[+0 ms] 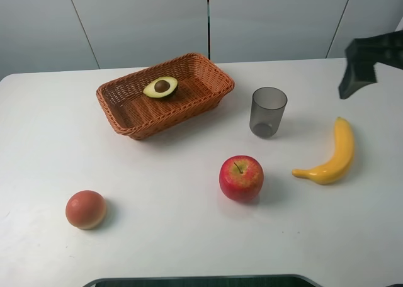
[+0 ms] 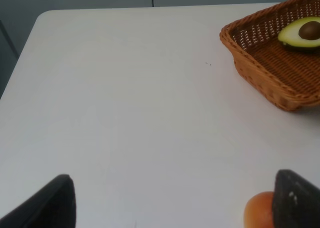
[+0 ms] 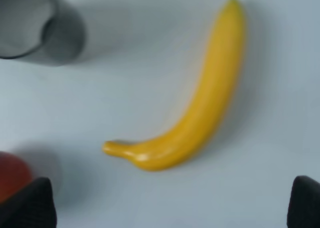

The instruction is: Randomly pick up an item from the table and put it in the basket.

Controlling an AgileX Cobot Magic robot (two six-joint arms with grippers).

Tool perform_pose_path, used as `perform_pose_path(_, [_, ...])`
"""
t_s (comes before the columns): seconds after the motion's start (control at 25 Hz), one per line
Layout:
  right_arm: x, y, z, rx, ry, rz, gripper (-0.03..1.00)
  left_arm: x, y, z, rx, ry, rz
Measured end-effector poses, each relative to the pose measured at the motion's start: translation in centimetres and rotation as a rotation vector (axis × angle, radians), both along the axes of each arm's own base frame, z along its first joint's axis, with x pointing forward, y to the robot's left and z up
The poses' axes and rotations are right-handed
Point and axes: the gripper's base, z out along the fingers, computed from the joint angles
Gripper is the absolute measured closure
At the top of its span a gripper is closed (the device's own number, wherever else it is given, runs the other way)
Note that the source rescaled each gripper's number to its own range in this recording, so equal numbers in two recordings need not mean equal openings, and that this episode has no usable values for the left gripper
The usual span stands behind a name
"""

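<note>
The halved avocado (image 1: 161,87) lies cut side up, pit showing, inside the orange-brown wicker basket (image 1: 132,111) at the back of the white table (image 1: 170,192). It also shows in the left wrist view (image 2: 301,32), within the basket (image 2: 265,68). My right gripper (image 1: 357,73) hovers high at the far right, open and empty, above the banana; its fingertips stand wide apart in the right wrist view (image 3: 170,208). My left gripper (image 2: 175,203) is open and empty over the table's left side, out of the exterior view.
A red apple (image 1: 241,177) sits front centre, a grey translucent cup (image 1: 267,112) behind it, a yellow banana (image 1: 332,155) to the right. A round orange-red fruit (image 1: 85,209) lies front left, beside my left fingertip (image 2: 295,198).
</note>
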Motion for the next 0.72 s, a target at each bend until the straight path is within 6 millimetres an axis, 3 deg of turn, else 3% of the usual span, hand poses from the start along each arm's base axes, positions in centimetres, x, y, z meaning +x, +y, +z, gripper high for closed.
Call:
perform_pose_path(0.2, [-5.4, -3.1, 1.7, 0.007, -0.148, -0.073, -0.03, 0.0, 0.0, 0.0, 0.000, 0.000, 0.000])
perform_pose_path(0.4, [-10.3, -3.8, 2.9, 0.013, -0.299, -0.051, -0.03, 0.0, 0.0, 0.0, -0.004, 0.000, 0.002])
perform_pose_path(0.72, [-16.3, -4.4, 2.2, -0.011, -0.444, 0.018, -0.03, 0.0, 0.0, 0.0, -0.004, 0.000, 0.002])
